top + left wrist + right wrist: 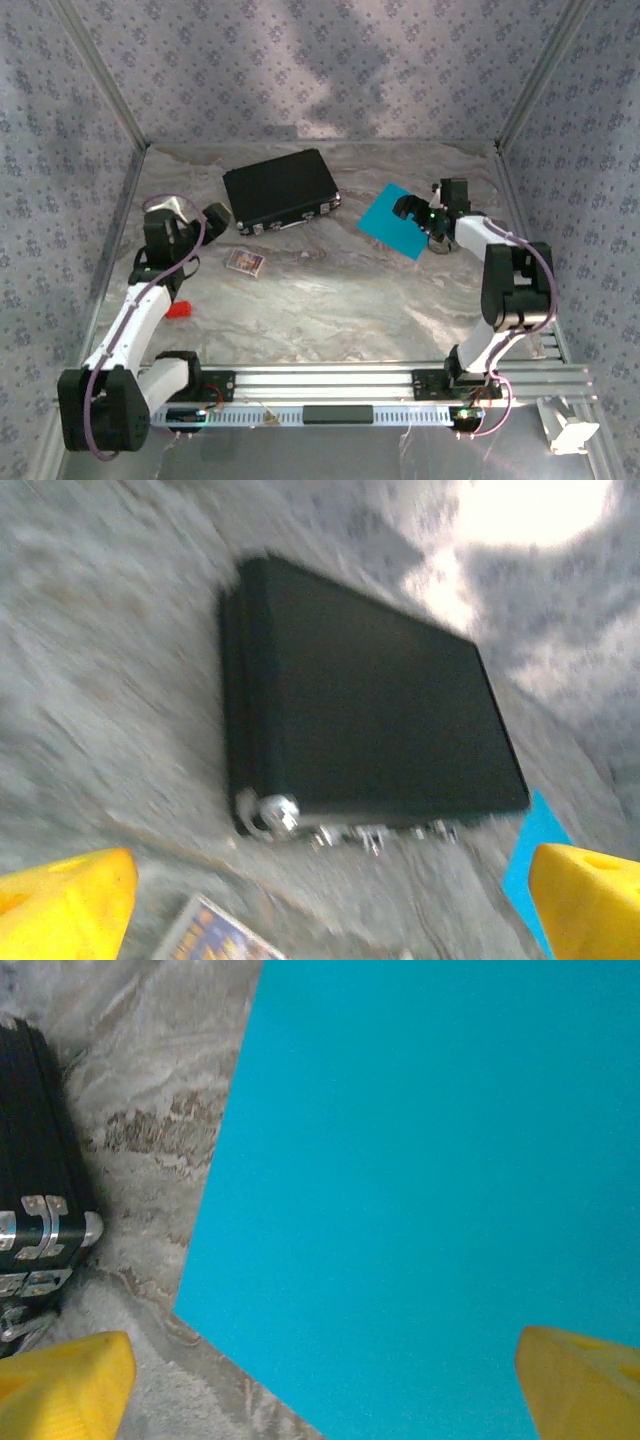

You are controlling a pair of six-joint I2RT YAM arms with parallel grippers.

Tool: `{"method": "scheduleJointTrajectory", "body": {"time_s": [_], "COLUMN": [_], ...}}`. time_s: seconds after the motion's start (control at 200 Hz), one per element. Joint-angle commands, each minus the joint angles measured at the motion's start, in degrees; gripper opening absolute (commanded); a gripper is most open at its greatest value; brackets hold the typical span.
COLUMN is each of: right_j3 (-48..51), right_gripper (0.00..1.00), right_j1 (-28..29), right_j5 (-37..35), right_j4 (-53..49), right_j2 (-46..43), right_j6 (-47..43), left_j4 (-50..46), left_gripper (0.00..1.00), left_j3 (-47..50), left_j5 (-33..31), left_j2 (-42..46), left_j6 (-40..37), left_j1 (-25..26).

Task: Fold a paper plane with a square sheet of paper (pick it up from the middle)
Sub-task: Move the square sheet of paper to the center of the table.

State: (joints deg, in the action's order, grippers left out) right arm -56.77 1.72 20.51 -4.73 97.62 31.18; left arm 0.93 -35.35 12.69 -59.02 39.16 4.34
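left arm (140, 300): bent up on the left side of the desk (340, 300). Jaws spread wide with nothing in them, aimed at the black case (280, 190), well apart from the paper.
black case: back-centre between your two arms, with a small printed card (245, 262) near its front.
square sheet of paper (392, 228): flat on the desk right of the case, turned corner-on like a diamond. It's square, so no long side to line up.
right arm (500, 270): easily your nearer one, elbow up, wrist tipped down over the sheet.
right jaws: wide and empty, blue directly underneath. I'd guess straight down onto the middle.
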Motion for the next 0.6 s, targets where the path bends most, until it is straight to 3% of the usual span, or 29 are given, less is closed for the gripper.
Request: {"method": "scheduleJointTrajectory", "body": {"time_s": [0.0,0.265,0.595], "right_j3": [-4.7,-7.9,-4.5], "right_gripper": [0.99,0.98,0.96], "right_j1": [0.9,2.3,3.0], "right_j5": [6.0,4.0,4.7], "right_j4": [-1.4,-6.3,-10.0], "right_j2": [3.8,8.8,9.4], "right_j6": [3.7,3.0,0.8], "left_j4": [-3.2,-4.4,-5.0], "left_gripper": [1.00,1.00,1.00], "left_j3": [-0.8,-2.8,-3.6], "left_j5": [4.2,-0.7,-5.1], "left_j2": [-3.0,-8.8,-9.6], "left_j6": [1.7,1.0,0.3], "left_j1": [5.6,18.6,24.8]}}
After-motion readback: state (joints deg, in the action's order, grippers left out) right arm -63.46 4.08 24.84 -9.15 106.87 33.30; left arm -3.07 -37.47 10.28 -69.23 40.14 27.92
